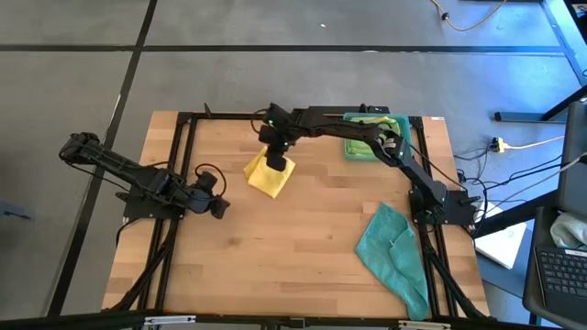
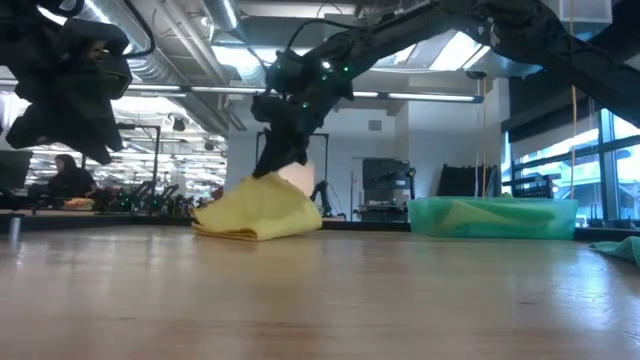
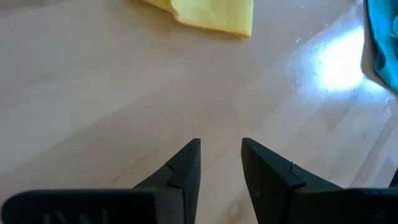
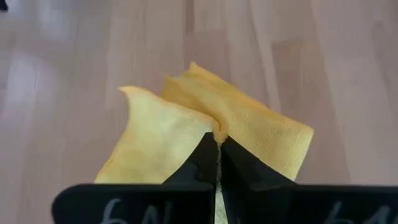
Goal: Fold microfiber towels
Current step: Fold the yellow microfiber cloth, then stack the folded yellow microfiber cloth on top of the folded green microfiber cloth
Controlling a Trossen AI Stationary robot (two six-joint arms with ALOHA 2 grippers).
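A yellow microfiber towel (image 1: 269,180) lies bunched at the table's far middle, its underside on the wood. My right gripper (image 1: 275,163) reaches over from the right and is shut on it. A teal towel (image 1: 394,258) lies crumpled flat near the right front edge. Yellow towels (image 1: 374,128) rest in the teal tray (image 1: 349,149) at the far right. My left gripper (image 1: 223,207) hovers over the left side, open, with nothing between its fingers (image 3: 186,163). My right gripper pinches a raised ridge of the yellow towel (image 4: 217,132) between its two fingers; how many layers, I cannot tell. The fingers slant down from above. The pinched part peaks up under them (image 2: 268,182), while the towel's lower part (image 2: 250,228) stays on the table.
The tray (image 2: 490,222) stands at the far right, under the right arm's reach. Bare wood lies between the yellow towel and the front edge. Black frame rails (image 1: 183,165) run along the table's left and right sides.
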